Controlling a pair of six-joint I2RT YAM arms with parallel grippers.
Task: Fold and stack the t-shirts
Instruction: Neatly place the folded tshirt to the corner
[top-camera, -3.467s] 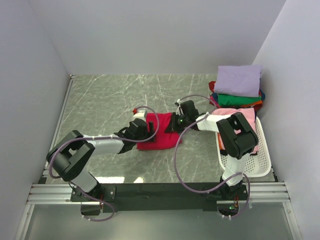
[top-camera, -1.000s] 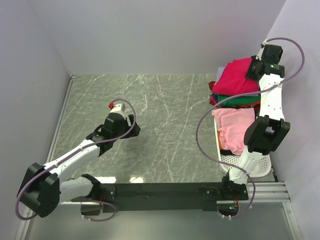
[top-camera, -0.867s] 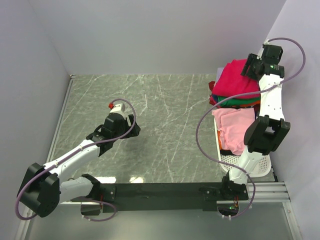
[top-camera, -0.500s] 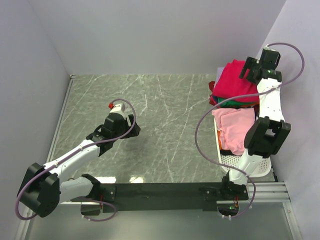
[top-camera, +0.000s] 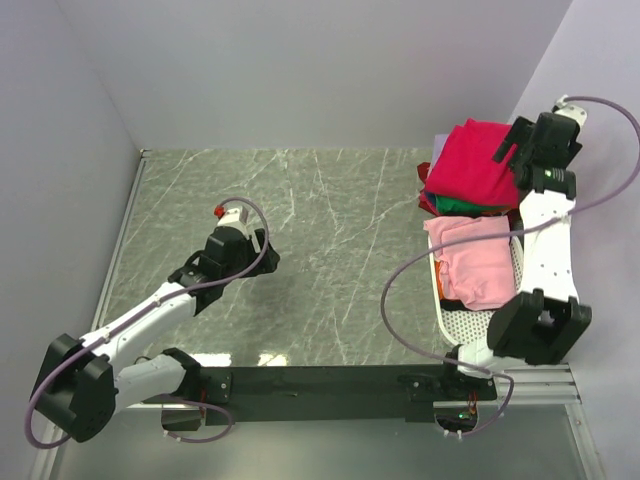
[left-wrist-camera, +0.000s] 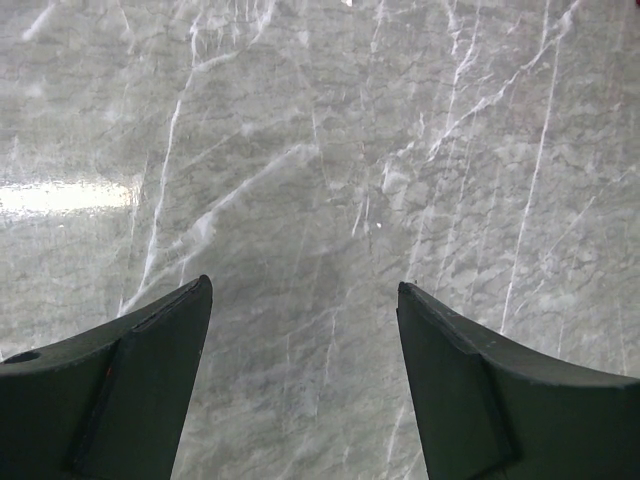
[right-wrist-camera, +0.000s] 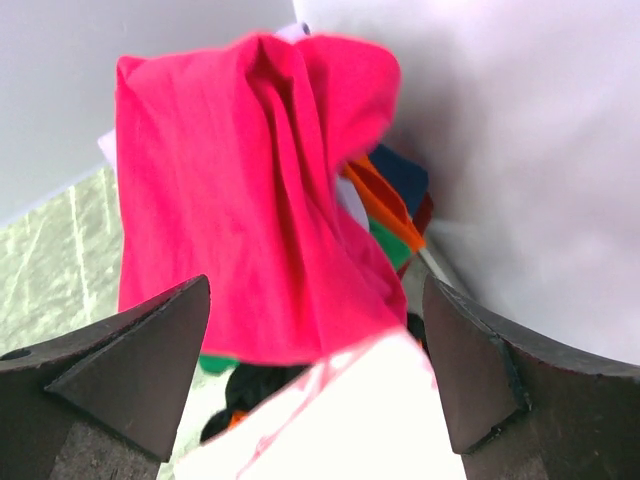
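Crimson-red t-shirt (top-camera: 472, 165): on top of the stack at the far right corner of the surface (top-camera: 330, 220). It is loosely bunched, with a fold ridge down its middle in the right wrist view (right-wrist-camera: 250, 200).
Stack beneath: a green t-shirt (top-camera: 462, 205) shows under the red one. The right wrist view also shows edges of an orange t-shirt (right-wrist-camera: 385, 200) and a blue t-shirt (right-wrist-camera: 402, 172) at the wall side.
Pink t-shirt (top-camera: 470, 262): crumpled and unfolded, lying in the white basket (top-camera: 480, 325) along the right edge, just on the near side of the stack.
Right fingers (right-wrist-camera: 130, 350): apart and holding nothing, raised beside the right wall just by the stack. The red cloth shows through the gap, clear of both fingers.
Left fingers (left-wrist-camera: 120, 380): apart and empty, hovering over bare marble in the left half of the surface, well apart from every shirt.
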